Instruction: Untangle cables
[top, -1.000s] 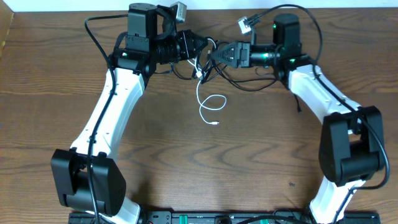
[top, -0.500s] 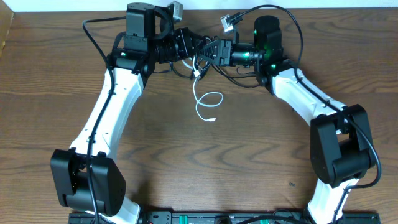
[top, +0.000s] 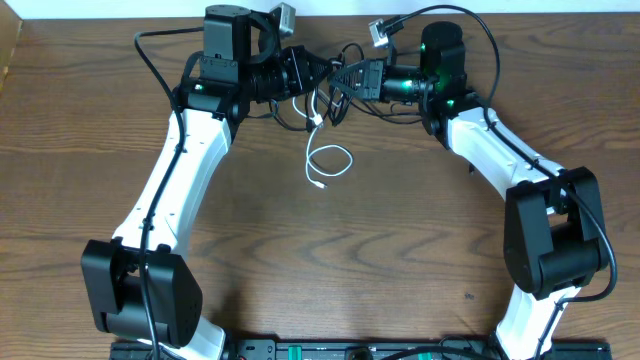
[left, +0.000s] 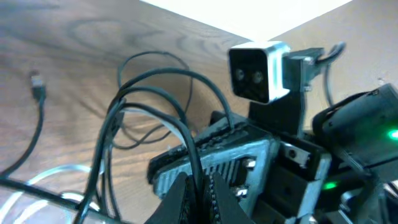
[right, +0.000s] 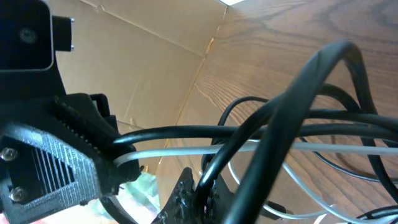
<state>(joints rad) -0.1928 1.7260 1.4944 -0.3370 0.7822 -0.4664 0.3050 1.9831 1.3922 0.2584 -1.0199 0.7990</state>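
The black cable (top: 352, 108) and the white cable (top: 330, 160) hang tangled between my two grippers at the back middle of the table. My left gripper (top: 322, 73) is shut on a black strand (left: 186, 134), and the white cable (right: 249, 147) runs out beside it. My right gripper (top: 340, 80) faces the left one, almost touching it, and is shut on a black cable strand (right: 217, 163). The white cable's free end hangs in a loop below the grippers. A small black plug (left: 37, 84) rests on the wood.
The wooden table's (top: 400, 260) back edge runs just behind both grippers. A cardboard wall (right: 143, 37) stands at the table's left side. A black strip (top: 300, 350) lies along the front edge between the arm bases.
My right gripper moved left up to the left gripper and shut on a black strand. The hanging white loop swung left. The left arm stayed put.
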